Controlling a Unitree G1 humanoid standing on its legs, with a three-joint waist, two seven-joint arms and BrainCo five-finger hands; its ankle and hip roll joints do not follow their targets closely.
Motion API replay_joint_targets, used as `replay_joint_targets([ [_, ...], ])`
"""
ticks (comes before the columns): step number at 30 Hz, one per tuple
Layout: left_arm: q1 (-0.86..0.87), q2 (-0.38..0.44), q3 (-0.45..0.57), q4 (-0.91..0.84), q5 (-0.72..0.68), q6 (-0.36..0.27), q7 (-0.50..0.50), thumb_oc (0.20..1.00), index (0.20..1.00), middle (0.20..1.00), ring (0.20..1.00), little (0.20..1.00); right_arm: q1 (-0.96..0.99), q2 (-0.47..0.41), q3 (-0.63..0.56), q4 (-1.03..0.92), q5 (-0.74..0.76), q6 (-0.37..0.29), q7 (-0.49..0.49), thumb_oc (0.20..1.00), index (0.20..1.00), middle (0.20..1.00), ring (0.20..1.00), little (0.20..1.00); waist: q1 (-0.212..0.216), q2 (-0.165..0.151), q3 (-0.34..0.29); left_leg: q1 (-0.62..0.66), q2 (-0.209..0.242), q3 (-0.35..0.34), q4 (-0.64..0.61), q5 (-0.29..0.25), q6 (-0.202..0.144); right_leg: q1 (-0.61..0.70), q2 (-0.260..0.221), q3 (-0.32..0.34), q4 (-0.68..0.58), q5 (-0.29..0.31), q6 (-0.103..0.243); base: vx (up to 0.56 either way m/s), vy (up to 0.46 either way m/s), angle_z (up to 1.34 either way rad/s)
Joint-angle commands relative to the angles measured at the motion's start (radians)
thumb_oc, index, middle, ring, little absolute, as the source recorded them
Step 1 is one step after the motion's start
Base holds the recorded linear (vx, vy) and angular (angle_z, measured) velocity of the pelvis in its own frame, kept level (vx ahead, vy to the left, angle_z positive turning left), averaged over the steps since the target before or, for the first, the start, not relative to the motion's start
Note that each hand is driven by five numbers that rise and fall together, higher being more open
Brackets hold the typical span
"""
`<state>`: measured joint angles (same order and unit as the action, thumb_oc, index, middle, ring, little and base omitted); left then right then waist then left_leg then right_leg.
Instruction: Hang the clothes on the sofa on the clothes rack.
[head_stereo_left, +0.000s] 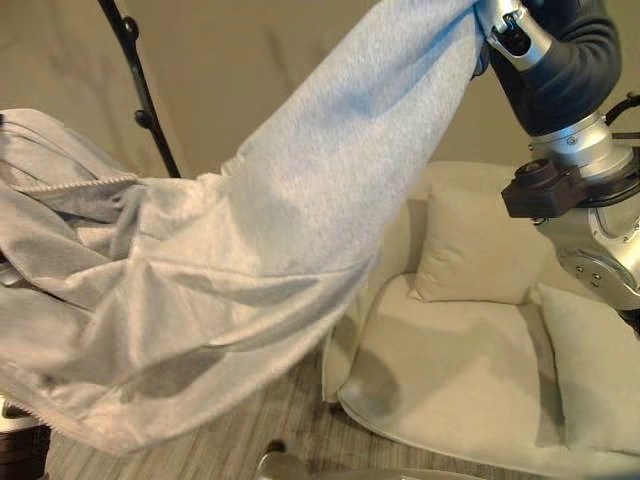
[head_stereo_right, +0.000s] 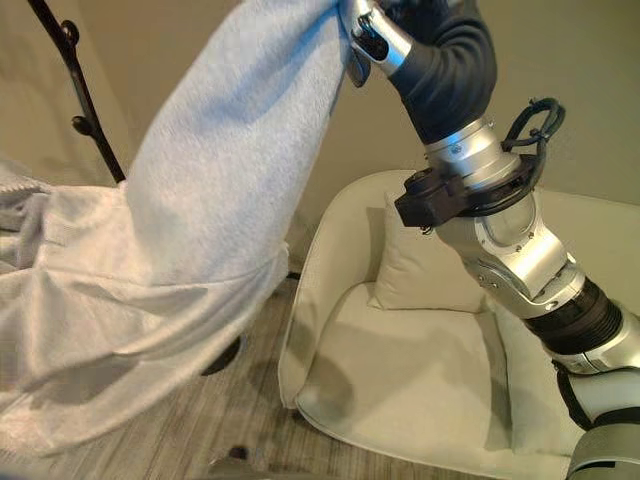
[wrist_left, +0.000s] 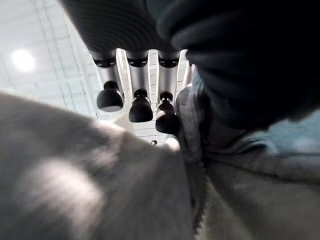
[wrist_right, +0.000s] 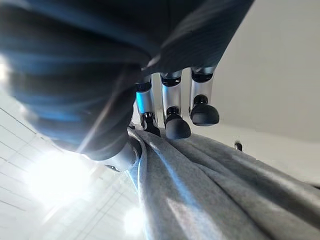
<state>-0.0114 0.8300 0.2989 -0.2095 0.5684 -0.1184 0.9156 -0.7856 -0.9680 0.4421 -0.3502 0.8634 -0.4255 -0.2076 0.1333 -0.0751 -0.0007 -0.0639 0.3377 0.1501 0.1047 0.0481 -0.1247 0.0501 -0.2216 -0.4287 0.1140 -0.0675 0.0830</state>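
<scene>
A light grey zip-up garment (head_stereo_left: 250, 260) hangs stretched in the air between my two hands, above the floor and left of the sofa. My right hand (head_stereo_right: 375, 35) is raised high at the top of the view and is shut on one end of the cloth; in the right wrist view its fingers (wrist_right: 172, 107) curl down onto the grey folds (wrist_right: 210, 185). At the garment's other end, my left hand (wrist_left: 141, 95) has its fingers curled over the cloth (wrist_left: 100, 190) by the zipper edge. The black clothes rack pole (head_stereo_left: 140, 95) with small hooks stands behind the garment at the upper left.
A cream sofa (head_stereo_left: 460, 370) sits at the right with a square cushion (head_stereo_left: 480, 245) against its back and another cushion (head_stereo_left: 590, 370) at its right end. Wood-look floor (head_stereo_left: 290, 420) lies below the hanging cloth. A beige wall stands behind.
</scene>
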Motion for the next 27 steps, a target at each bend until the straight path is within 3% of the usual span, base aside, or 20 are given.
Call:
replay_joint_targets([
  [1,-0.03,0.041,0.007,-0.033,-0.019,-0.022,0.042,0.2,0.2,0.2,0.2,0.2,-0.015,0.029,-0.039,0.026,-0.012,-0.03,-0.059,0.2,0.2,0.2,0.2,0.2,-0.005,-0.006,-0.049,0.056,0.068,-0.075,-0.192,0.345,-0.084,-0.007,-0.026,0.044,-0.071,0.053,0.056,0.03,0.433,0.55],
  [3,-0.049,0.036,-0.025,-0.02,-0.025,-0.017,0.051,0.2,0.2,0.2,0.2,0.2,0.015,0.044,-0.06,0.024,-0.023,-0.033,-0.075,0.2,0.2,0.2,0.2,0.2,-0.014,0.012,-0.058,0.053,0.067,-0.107,-0.192,0.326,-0.1,-0.001,-0.059,0.052,-0.043,0.056,0.073,0.05,0.537,0.05],
  [4,-0.051,0.035,-0.039,-0.014,-0.017,-0.019,0.04,0.2,0.2,0.2,0.2,0.2,0.043,0.057,-0.075,0.02,-0.031,-0.032,-0.078,0.2,0.2,0.2,0.2,0.2,-0.02,0.024,-0.063,0.057,0.061,-0.095,-0.192,0.269,-0.098,0.005,-0.083,0.046,-0.026,0.058,0.084,0.05,0.48,0.13],
  [7,-0.098,0.027,-0.105,-0.013,-0.026,-0.042,0.007,0.2,0.2,0.2,0.2,0.2,0.155,0.098,-0.154,-0.014,-0.1,-0.006,-0.104,0.2,0.2,0.2,0.2,0.2,-0.023,0.019,-0.062,0.068,-0.005,-0.059,-0.159,0.07,-0.066,0.034,-0.183,0.036,0.017,0.086,0.113,0.06,0.484,0.26],
  [8,-0.133,0.032,-0.143,-0.001,-0.026,-0.05,-0.007,0.2,0.2,0.2,0.2,0.2,0.205,0.12,-0.193,-0.018,-0.149,0.003,-0.122,0.2,0.2,0.2,0.2,0.2,-0.026,0.007,-0.055,0.06,-0.045,-0.054,-0.122,0.029,-0.053,0.039,-0.234,0.024,0.041,0.154,0.129,0.02,0.378,0.43],
  [9,-0.141,0.034,-0.152,0.002,-0.026,-0.051,-0.006,0.2,0.2,0.2,0.2,0.2,0.213,0.121,-0.201,-0.023,-0.153,0.005,-0.125,0.2,0.2,0.2,0.2,0.2,-0.024,-0.001,-0.055,0.053,-0.055,-0.057,-0.116,0.029,-0.047,0.04,-0.243,0.022,0.037,0.162,0.132,-0.01,0.322,0.56],
  [11,-0.177,0.057,-0.181,0.019,-0.029,-0.051,-0.017,0.2,0.2,0.2,0.2,0.2,0.289,0.17,-0.249,-0.031,-0.169,0.01,-0.128,0.2,0.2,0.2,0.2,0.2,-0.032,-0.017,-0.038,0.055,-0.133,-0.052,-0.101,-0.034,0.01,0.023,-0.309,0.035,0.102,0.272,0.131,0.01,0.485,0.68],
  [12,-0.187,0.068,-0.181,0.009,-0.019,-0.039,-0.021,0.2,0.2,0.2,0.2,0.2,0.324,0.213,-0.284,-0.026,-0.209,0.022,-0.151,0.2,0.2,0.2,0.2,0.2,-0.024,-0.033,-0.034,0.076,-0.194,-0.04,-0.104,-0.065,0.045,0.012,-0.349,0.038,0.141,0.333,0.142,0.05,0.645,0.75],
  [13,-0.204,0.071,-0.183,0.011,-0.01,-0.033,-0.013,0.2,0.2,0.2,0.2,0.2,0.318,0.243,-0.276,-0.023,-0.224,0.025,-0.16,0.2,0.2,0.2,0.2,0.2,-0.023,-0.041,-0.028,0.091,-0.223,-0.031,-0.1,-0.08,0.064,0.001,-0.372,0.032,0.164,0.37,0.146,0.08,0.509,0.29],
  [14,-0.228,0.081,-0.187,0.017,0.001,-0.026,-0.009,0.2,0.2,0.2,0.2,0.2,0.312,0.255,-0.268,-0.019,-0.224,0.019,-0.163,0.2,0.2,0.2,0.2,0.2,-0.02,-0.041,-0.028,0.11,-0.24,-0.027,-0.096,-0.107,0.078,-0.001,-0.377,0.027,0.183,0.337,0.158,0.04,0.385,0.02],
  [15,-0.242,0.095,-0.186,0.015,0.013,-0.018,-0.004,0.2,0.2,0.2,0.2,0.2,0.312,0.266,-0.269,-0.011,-0.239,0.025,-0.173,0.2,0.2,0.2,0.2,0.2,-0.022,-0.044,-0.024,0.117,-0.257,-0.012,-0.097,-0.101,0.095,-0.01,-0.368,0.014,0.205,0.323,0.132,0.05,0.487,-0.65],
  [16,-0.298,0.122,-0.217,0.051,0.038,-0.001,-0.003,0.2,0.2,0.2,0.2,0.2,0.315,0.259,-0.264,-0.01,-0.249,0.021,-0.169,0.2,0.2,0.2,0.2,0.2,-0.057,-0.043,-0.011,0.149,-0.284,-0.016,-0.116,-0.095,0.122,-0.071,-0.176,0.111,0.26,0.166,0.077,0.01,0.412,-0.55],
  [18,-0.338,0.148,-0.224,0.098,0.035,0.033,0.011,0.2,0.2,0.2,0.2,0.2,0.277,0.228,-0.253,0.001,-0.261,0.018,-0.174,0.2,0.2,0.2,0.2,0.2,-0.059,-0.033,-0.008,0.166,-0.294,-0.003,-0.126,-0.091,0.129,-0.116,-0.063,0.133,0.268,0.096,0.049,0.04,0.234,-0.28],
  [20,-0.41,0.193,-0.25,0.196,0.042,0.051,0.031,0.2,0.2,0.2,0.2,0.2,0.237,0.216,-0.233,0.049,-0.271,0.003,-0.178,0.2,0.2,0.2,0.2,0.2,-0.081,-0.023,0.006,0.191,-0.299,-0.009,-0.146,-0.087,0.121,-0.19,0.044,0.143,0.233,0.07,0.032,0.07,0.081,-0.13],
  [23,-0.426,0.249,-0.233,0.237,0.084,0.079,0.064,0.2,0.2,0.2,0.2,0.2,0.266,0.166,-0.271,0.068,-0.308,-0.001,-0.179,0.2,0.2,0.2,0.2,0.2,-0.114,-0.038,0.015,0.21,-0.305,-0.04,-0.14,-0.119,0.111,-0.208,0.098,0.218,0.101,0.107,0.044,0.19,-0.012,0.02],
  [26,-0.395,0.215,-0.214,0.199,0.099,0.074,0.031,0.2,0.2,0.2,0.2,0.2,0.303,0.181,-0.297,0.042,-0.324,-0.007,-0.184,0.2,0.2,0.2,0.2,0.2,-0.121,-0.047,-0.007,0.22,-0.303,-0.047,-0.137,-0.134,0.107,-0.157,0.117,0.234,0.046,0.108,0.033,0.21,-0.074,0.47],
  [27,-0.339,0.191,-0.161,0.177,0.097,0.079,0.021,0.2,0.2,0.2,0.2,0.2,0.318,0.191,-0.331,0.043,-0.393,0.012,-0.221,0.2,0.2,0.2,0.2,0.2,-0.113,-0.046,-0.043,0.229,-0.288,-0.035,-0.133,-0.138,0.096,-0.103,0.134,0.222,-0.022,0.111,0.029,0.36,-0.143,0.51],
])
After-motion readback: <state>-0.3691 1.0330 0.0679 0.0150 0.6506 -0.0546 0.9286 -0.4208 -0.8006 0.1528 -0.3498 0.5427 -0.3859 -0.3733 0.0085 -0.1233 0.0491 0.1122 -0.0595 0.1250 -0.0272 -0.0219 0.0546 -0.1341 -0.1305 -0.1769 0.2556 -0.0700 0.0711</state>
